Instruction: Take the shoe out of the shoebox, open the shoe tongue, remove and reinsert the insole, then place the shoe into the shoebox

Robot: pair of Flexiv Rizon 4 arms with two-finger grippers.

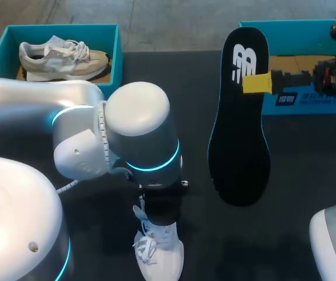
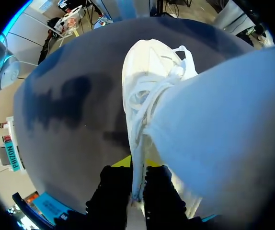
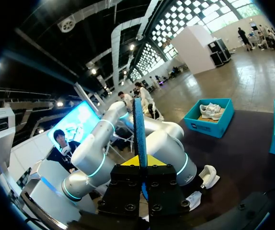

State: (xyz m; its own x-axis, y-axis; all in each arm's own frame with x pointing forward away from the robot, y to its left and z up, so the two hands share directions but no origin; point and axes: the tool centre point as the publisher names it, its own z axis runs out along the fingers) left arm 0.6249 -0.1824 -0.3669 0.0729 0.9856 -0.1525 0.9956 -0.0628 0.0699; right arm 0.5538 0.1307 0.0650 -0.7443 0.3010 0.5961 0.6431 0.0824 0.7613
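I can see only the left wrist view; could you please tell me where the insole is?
Observer: The black foam insole is held up over the table's right half, clamped edge-on in the jaws of the right arm.
Operator: Thank you. Where on the table is the shoe I am holding?
Observer: The white lace-up sneaker lies at the near edge, below the left arm.
Operator: And the shoeboxes?
Observer: One teal cardboard shoebox at far left holds a beige sneaker; a second teal box stands at far right.
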